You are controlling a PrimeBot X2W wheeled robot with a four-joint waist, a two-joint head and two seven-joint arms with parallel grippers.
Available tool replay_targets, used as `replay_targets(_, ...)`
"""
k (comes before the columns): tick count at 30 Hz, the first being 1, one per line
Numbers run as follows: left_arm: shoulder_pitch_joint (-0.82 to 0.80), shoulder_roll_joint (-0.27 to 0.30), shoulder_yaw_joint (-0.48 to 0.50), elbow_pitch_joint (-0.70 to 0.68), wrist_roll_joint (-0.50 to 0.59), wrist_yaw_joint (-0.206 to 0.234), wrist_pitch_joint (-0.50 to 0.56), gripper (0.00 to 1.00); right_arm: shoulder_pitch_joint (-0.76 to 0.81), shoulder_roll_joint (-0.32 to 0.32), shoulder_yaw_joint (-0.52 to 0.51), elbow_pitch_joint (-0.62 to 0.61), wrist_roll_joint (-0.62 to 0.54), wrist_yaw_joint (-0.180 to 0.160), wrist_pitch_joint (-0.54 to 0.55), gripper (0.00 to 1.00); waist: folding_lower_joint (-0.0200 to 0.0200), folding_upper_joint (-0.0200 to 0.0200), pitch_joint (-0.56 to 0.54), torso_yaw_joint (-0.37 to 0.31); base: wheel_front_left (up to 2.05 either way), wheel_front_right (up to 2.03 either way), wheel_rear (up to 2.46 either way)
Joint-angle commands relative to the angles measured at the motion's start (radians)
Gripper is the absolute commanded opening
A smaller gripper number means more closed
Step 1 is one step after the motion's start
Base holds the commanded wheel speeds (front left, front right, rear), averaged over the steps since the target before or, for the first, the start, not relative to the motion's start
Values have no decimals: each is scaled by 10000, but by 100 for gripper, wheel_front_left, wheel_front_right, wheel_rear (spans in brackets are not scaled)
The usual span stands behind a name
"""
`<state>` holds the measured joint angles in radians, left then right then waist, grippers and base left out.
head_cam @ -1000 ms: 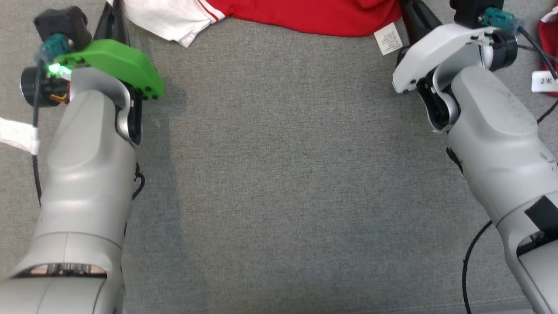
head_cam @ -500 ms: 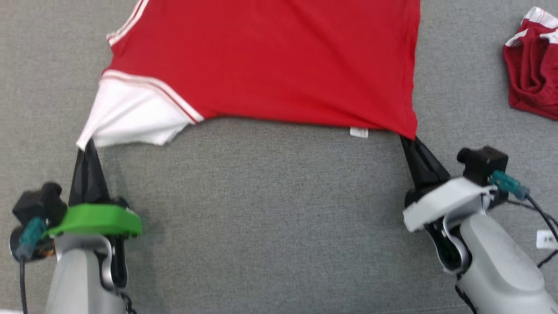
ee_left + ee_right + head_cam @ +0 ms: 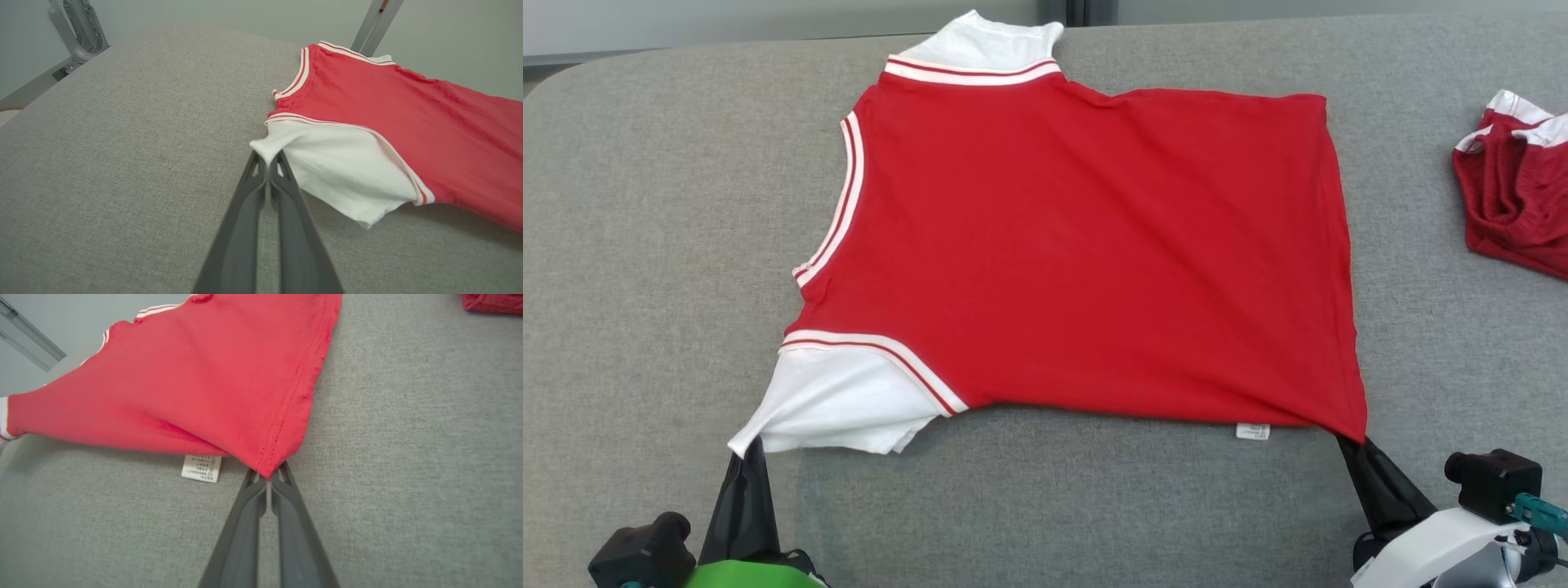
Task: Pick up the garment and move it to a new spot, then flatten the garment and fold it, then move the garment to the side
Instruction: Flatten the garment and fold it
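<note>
Two corners of the red short-sleeved shirt with white sleeves and red-and-white striped trim are gripped in the head view. The shirt lies spread across the middle of the grey woven fabric surface, with its neck opening toward the robot's left and its hem toward the right. The left gripper, at the lower left, has its dark fingers closed together on the tip of the near white sleeve. The right gripper, at the lower right, is clamped on the near hem corner. A small white care label hangs from the near edge, close to that corner. A crumpled dark red garment with white trim sits well apart at the right edge of the surface.

In the left wrist view, the two fingers meet at their tips with the sleeve's pointed end pinched between them. The sleeve fabric is pulled taut toward the tips, and the red body stretches away to the right. A grey metal frame stands beyond the far edge of the surface.

In the right wrist view, the fingers are pressed narrow around the stitched hem corner, which is drawn to a point. The near edge of the shirt is raised slightly off the surface, with shadow beneath it. The care label dangles just left of the fingertips. A bit of the dark red garment shows at the top right corner.
</note>
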<state>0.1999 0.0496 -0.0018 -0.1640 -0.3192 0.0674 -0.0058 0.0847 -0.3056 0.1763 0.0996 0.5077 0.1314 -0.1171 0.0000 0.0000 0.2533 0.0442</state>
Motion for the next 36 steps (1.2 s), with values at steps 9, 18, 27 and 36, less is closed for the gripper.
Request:
replay_targets(9,-682,289,53,-1401,-368,24,1066,0,397,411,-569,-1509,127,-13,2387,0,0,0,553,-250,0,0,0)
replay_targets(18,-3882,859,179,-180,-1253,-494,2100,0,-1570,280,-995,-1714,718,-11,4099,0,0,0,1633,-562,0,0,0)
replay_targets(27,-6823,1025,-30,2549,-1547,-1021,1994,8,-3545,26,-685,-1053,953,-9,3568,40,0,0,2315,-724,0,0,0)
replay_targets(36,-7178,1128,-510,3507,61,-686,-539,100,-3766,101,-703,-637,-609,-6,-37,100,0,0,2383,-681,0,0,0)
